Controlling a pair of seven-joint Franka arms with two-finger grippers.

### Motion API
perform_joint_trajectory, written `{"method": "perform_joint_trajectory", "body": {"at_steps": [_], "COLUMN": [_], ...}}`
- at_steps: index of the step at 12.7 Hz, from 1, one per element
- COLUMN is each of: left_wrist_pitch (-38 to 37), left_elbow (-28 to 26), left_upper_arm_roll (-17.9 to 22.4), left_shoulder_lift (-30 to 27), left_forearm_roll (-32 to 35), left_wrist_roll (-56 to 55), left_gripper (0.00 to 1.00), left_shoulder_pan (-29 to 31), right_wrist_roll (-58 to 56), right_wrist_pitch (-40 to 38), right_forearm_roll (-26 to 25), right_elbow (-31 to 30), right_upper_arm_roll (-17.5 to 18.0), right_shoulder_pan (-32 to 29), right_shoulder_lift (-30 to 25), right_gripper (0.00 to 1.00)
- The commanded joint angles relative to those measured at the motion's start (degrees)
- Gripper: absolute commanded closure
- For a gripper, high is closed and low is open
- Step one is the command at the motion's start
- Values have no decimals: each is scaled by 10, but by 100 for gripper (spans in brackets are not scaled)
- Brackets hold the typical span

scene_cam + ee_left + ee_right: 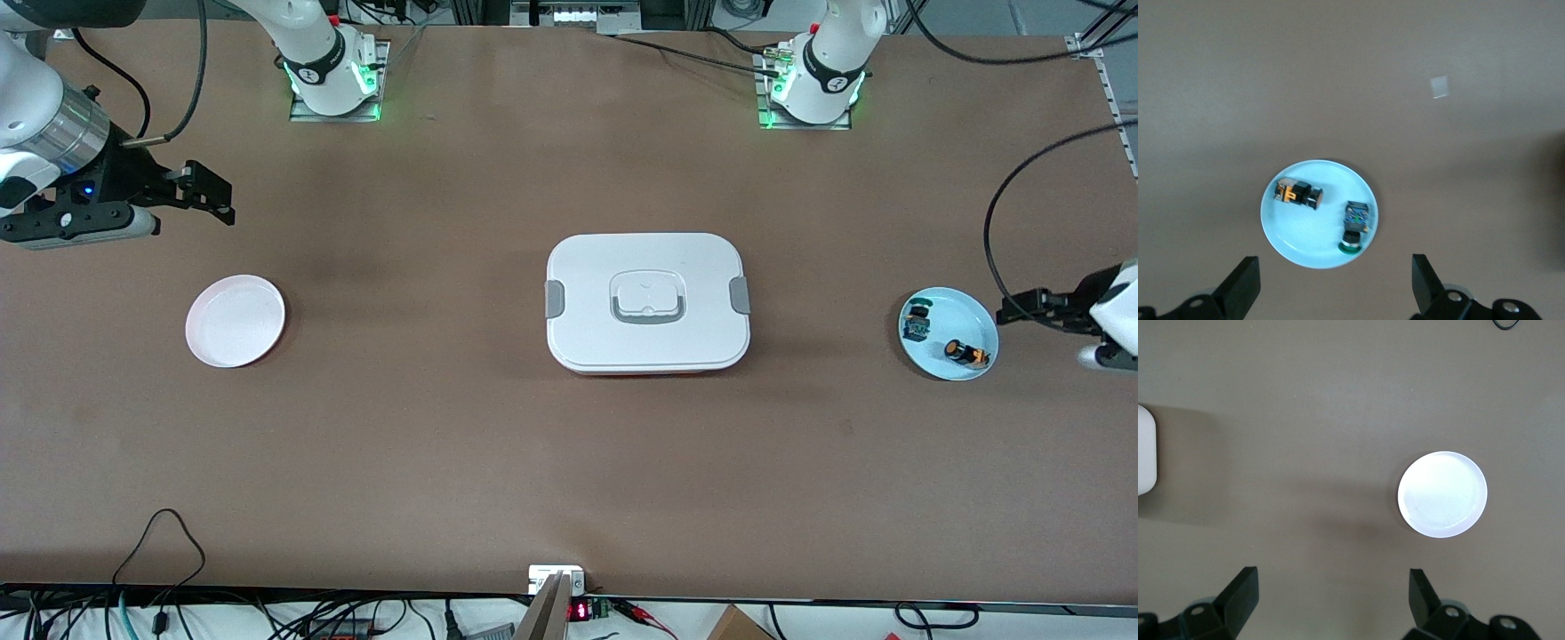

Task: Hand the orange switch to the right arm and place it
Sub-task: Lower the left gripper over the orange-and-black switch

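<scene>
Front view: orange switch (pixel 965 352) lay in blue plate (pixel 971 313) near tabletop's left-arm edge, beside green switch (pixel 917 322). Left gripper (pixel 1022 309) hovered just beside plate, jaws wide. Right gripper (pixel 206 193) waited spread above white plate (pixel 235 321).

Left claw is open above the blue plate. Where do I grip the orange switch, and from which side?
Grip the orange switch across its black cylindrical body, coming straight down from above with the left claw. It lies on its side on the blue plate, apart from the green-capped switch, so the fingers probably have room on both flanks. Turn the claw so they close across the long axis, not on the ends.
</scene>
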Motion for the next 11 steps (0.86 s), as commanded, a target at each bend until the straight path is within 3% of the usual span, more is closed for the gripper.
{"method": "perform_joint_trajectory", "body": {"at_steps": [1, 8, 11], "left_wrist_pitch": [14, 82, 118], "left_elbow": [26, 10, -16], "left_upper_arm_roll": [-4, -9, -10], "left_shoulder_lift": [47, 134, 139], "left_forearm_roll": [-6, -10, -10], "left_wrist_roll": [59, 136, 163], "left_gripper": [0, 0, 0], "left_shoulder_pan": [23, 77, 78], "right_wrist_roll": [4, 4, 6], "right_wrist_pitch": [-13, -15, -14], "right_forearm_roll": [-5, -5, -5], "right_elbow": [2, 3, 2], "right_upper_arm_roll": [-1, 0, 1], "right_shoulder_pan": [3, 3, 3], "right_shoulder_lift": [-6, -11, -11], "right_gripper": [0, 0, 0]}}
